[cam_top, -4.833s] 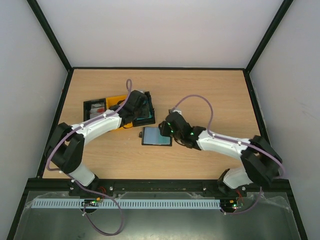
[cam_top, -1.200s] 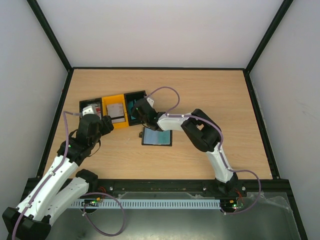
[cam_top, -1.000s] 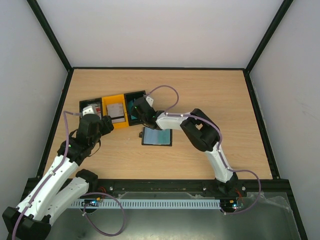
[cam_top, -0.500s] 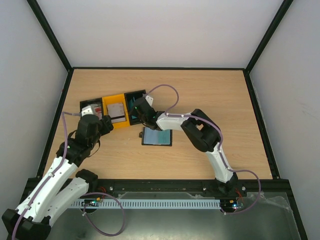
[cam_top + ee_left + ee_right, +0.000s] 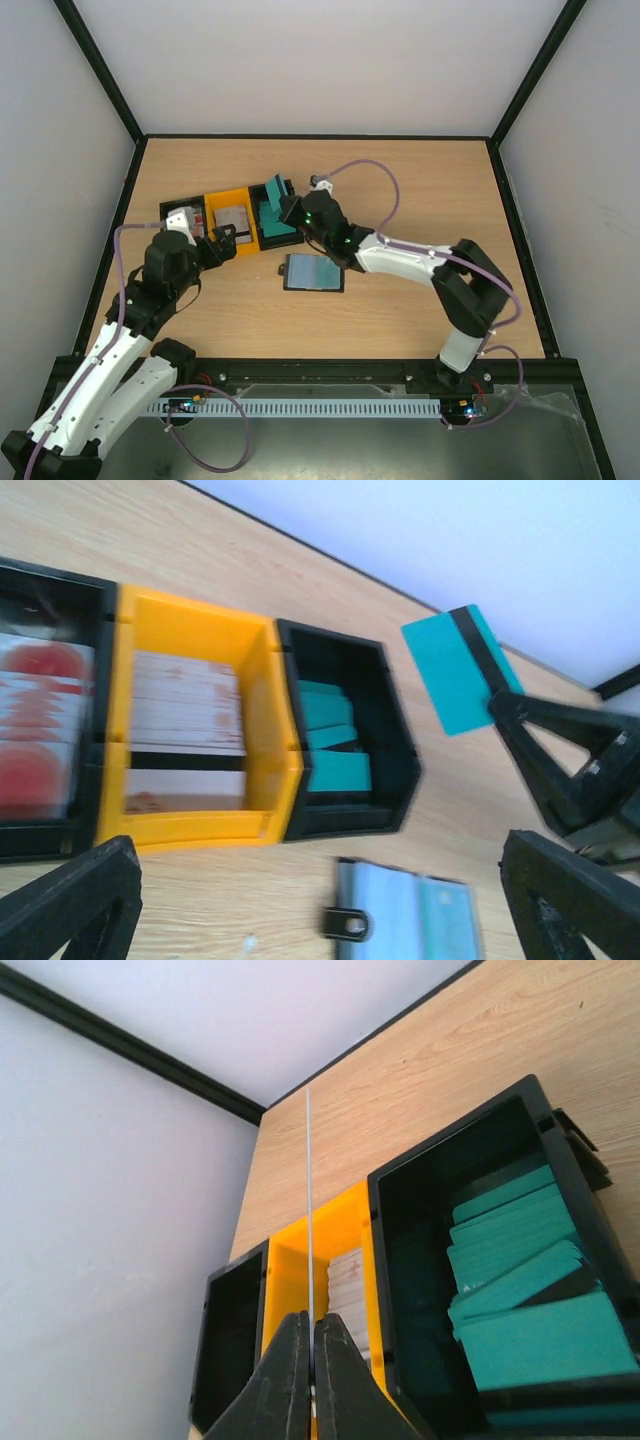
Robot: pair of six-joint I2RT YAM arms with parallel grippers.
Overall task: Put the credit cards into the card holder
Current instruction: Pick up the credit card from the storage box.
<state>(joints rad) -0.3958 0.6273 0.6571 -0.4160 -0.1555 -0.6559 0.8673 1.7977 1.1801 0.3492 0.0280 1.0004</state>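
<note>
Clamping one teal credit card [image 5: 268, 197] by its lower edge, the right gripper [image 5: 289, 210] is holding it raised above the black bin [image 5: 345, 815] of teal cards. The card holder [image 5: 313, 271] is lying open on the table [image 5: 430, 190] at that bin's six o'clock. The left gripper [image 5: 222, 243] is hovering with its jaws spread wide at the holder's nine o'clock, beside the yellow bin [image 5: 190, 635].

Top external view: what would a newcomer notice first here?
A teal card held up in the shut right gripper, over the right-hand black bin. Then the bright yellow bin mid-row, and the open card holder lying on the table in front of the bins.
</note>
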